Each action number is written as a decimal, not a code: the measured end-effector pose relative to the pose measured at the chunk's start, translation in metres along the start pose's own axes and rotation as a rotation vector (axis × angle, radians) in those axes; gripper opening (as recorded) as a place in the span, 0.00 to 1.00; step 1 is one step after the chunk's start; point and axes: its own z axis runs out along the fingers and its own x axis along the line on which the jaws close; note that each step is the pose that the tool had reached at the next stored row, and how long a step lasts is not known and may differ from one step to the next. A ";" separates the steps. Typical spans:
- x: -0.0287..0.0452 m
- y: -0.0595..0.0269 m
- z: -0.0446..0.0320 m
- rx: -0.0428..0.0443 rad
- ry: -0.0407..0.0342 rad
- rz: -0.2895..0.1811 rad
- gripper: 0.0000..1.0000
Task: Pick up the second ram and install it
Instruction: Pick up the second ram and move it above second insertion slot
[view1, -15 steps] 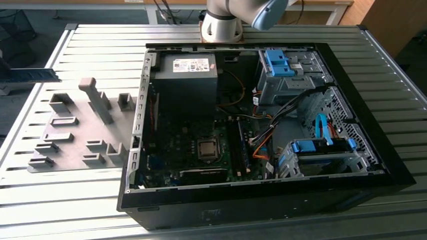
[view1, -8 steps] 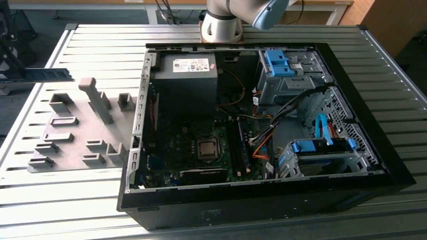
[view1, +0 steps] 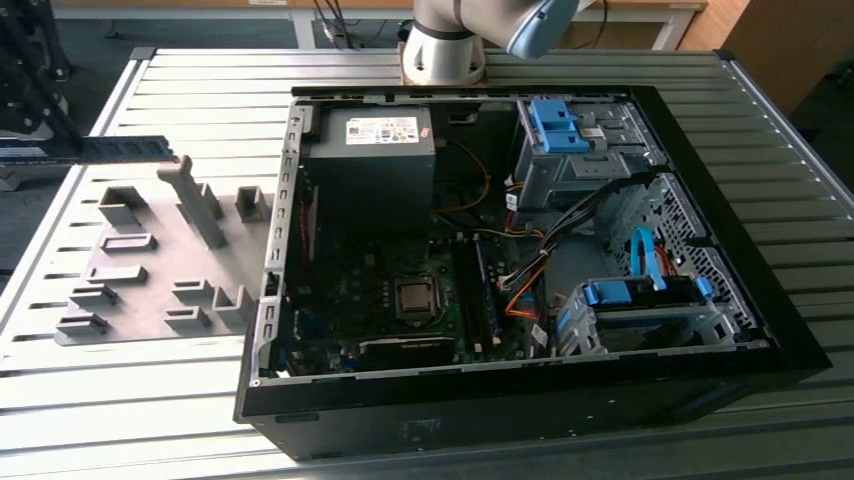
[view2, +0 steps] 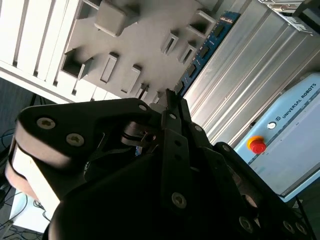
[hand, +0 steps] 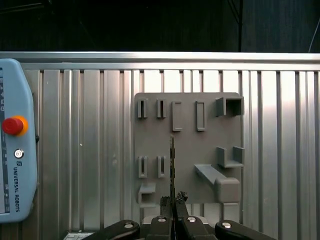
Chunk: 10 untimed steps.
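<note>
The second ram (view1: 130, 150), a thin blue board with black chips, hangs level in the air over the far end of the grey fixture plate (view1: 147, 275), at the exterior view's left. In the first wrist view the ram (hand: 172, 162) shows edge-on as a thin dark line, and my gripper (hand: 173, 200) is shut on its middle. In the second wrist view the ram (view2: 206, 47) reaches out from the closed black fingers (view2: 176, 112) over the plate (view2: 145, 47).
The open computer case (view1: 534, 400) lies on the slatted metal table (view1: 747, 110), with the mainboard and CPU socket (view1: 416, 298) exposed, a power supply (view1: 374, 150), and blue drive-bay clips (view1: 554, 125). A pendant with a red button (hand: 12, 125) lies beside the plate.
</note>
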 end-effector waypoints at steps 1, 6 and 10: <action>0.0000 -0.0029 0.0000 0.0001 0.0000 0.000 0.14; -0.0003 -0.0172 -0.0001 0.0000 0.0000 0.000 0.14; -0.0005 -0.0294 -0.0002 0.0001 -0.0001 0.000 0.14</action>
